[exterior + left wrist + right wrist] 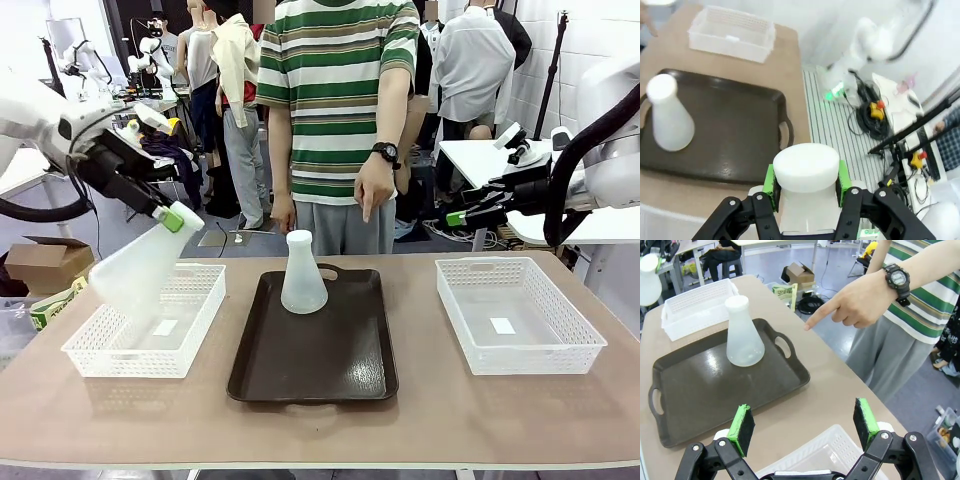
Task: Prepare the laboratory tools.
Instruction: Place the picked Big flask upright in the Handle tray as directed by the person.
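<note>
A frosted-white conical flask (140, 270) hangs tilted over the left basket, base down and to the left. My left gripper (178, 216) is shut on its neck, and the green pads (769, 181) clamp the flask's neck (806, 170) in the left wrist view. Another flask (303, 273) stands upright at the back of the dark tray (320, 370); it is also seen as a flask (742, 332) on the tray (715, 385). My right gripper (460, 215) hovers high above the right basket, and this gripper (803, 422) is open with nothing between its fingers.
White mesh baskets sit left (100, 355) and right (560, 350) of the tray. A person stands at the far side, one hand (372, 190) pointing down toward the tray's back edge. The right basket's rim (825, 447) lies well below my right gripper.
</note>
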Robot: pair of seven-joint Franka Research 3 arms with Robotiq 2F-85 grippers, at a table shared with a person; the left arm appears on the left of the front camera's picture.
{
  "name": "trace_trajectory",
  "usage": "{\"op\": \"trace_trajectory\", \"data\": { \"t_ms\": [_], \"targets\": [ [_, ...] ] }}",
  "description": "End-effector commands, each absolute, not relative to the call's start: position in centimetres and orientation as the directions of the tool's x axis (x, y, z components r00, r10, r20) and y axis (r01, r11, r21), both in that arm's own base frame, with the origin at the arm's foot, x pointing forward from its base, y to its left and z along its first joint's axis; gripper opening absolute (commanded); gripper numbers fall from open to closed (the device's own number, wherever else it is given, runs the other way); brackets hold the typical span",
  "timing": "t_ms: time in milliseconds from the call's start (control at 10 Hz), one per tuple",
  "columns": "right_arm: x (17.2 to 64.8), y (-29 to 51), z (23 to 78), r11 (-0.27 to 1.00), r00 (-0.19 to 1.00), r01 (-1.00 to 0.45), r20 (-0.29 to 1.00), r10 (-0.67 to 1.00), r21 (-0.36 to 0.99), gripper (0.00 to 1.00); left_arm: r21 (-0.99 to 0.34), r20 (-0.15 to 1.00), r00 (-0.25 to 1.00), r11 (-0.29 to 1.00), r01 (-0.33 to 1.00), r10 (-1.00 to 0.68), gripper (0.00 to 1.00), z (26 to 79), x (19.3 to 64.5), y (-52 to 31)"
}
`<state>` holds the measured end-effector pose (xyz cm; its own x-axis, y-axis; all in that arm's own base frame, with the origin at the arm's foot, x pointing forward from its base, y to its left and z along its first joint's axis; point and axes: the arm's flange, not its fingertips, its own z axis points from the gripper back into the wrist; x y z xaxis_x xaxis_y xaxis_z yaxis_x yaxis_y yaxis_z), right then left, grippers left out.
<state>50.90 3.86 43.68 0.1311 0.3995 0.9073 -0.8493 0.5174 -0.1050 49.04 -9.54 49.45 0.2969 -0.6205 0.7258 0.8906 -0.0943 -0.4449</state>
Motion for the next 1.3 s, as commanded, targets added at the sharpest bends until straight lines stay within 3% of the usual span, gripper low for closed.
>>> {"op": "trace_trajectory", "data": {
  "t_ms": [0, 300, 600, 1000, 1200],
  "targets": [
    [50.8, 3.9, 43.8, 0.518, 0.146, -0.850, 0.903, 0.404, -0.095, 1.00, -0.334, 0.828, 0.111, -0.323, 0.886, -0.550, 0.00, 45.1, 49.0, -11.9],
    [50.8, 3.9, 43.8, 0.518, 0.146, -0.850, 0.903, 0.404, -0.095, 1.00, -0.164, 0.910, -0.051, -0.472, 0.866, -0.411, 0.00, 41.6, 48.0, -15.7],
    [50.8, 3.9, 43.8, 0.518, 0.146, -0.850, 0.903, 0.404, -0.095, 1.00, -0.042, 0.922, -0.161, -0.505, 0.862, -0.352, 0.00, 42.3, 47.3, -17.1],
    [50.8, 3.9, 43.8, 0.518, 0.146, -0.850, 0.903, 0.404, -0.095, 1.00, 0.189, 0.970, -0.242, -0.519, 0.833, -0.036, 0.00, 40.9, 49.1, -18.5],
    [50.8, 3.9, 43.8, 0.518, 0.146, -0.850, 0.903, 0.404, -0.095, 1.00, 0.226, 0.969, -0.244, -0.500, 0.836, 0.030, 0.00, 39.7, 50.0, -19.1]
  ]
}}
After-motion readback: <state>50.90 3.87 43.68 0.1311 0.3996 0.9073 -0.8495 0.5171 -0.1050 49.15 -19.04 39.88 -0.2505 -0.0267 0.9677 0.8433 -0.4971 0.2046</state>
